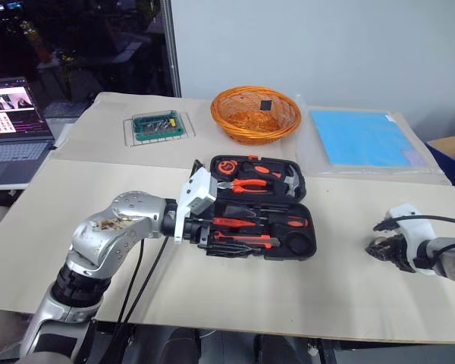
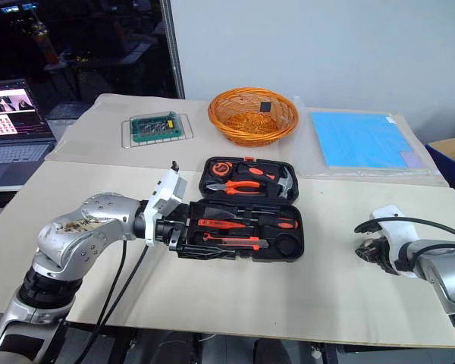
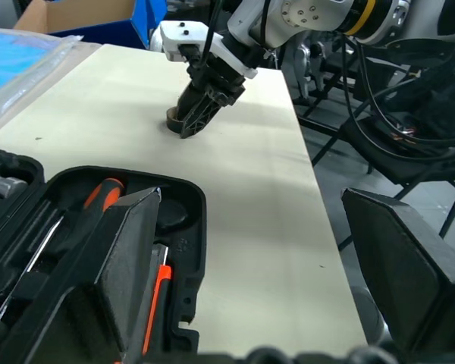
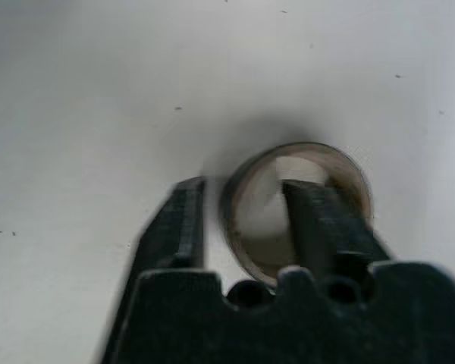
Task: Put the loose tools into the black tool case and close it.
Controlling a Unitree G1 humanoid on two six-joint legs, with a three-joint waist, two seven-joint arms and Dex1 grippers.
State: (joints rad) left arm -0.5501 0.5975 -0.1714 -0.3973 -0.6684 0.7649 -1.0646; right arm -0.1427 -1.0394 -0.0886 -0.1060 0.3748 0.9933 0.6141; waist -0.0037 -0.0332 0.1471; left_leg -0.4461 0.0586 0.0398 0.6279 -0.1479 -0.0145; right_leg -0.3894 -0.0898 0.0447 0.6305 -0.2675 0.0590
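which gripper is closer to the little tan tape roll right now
Right. The right gripper straddles the tape roll's wall; the left gripper is at the black tool case, well away.

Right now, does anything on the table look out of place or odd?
One thing: a small tape roll lies on the bare table, well apart from the open tool case. The right gripper has one finger inside its ring, one outside. Nothing spilled or damaged.

A black tool case (image 1: 258, 220) holds orange-and-black tools on a pale beige table (image 1: 334, 288). A tan tape roll (image 4: 296, 208) sits between black fingers (image 4: 174, 227). Behind stand an orange wicker basket (image 1: 255, 114), a bright blue sheet (image 1: 362, 138) and a green board (image 1: 157, 125).
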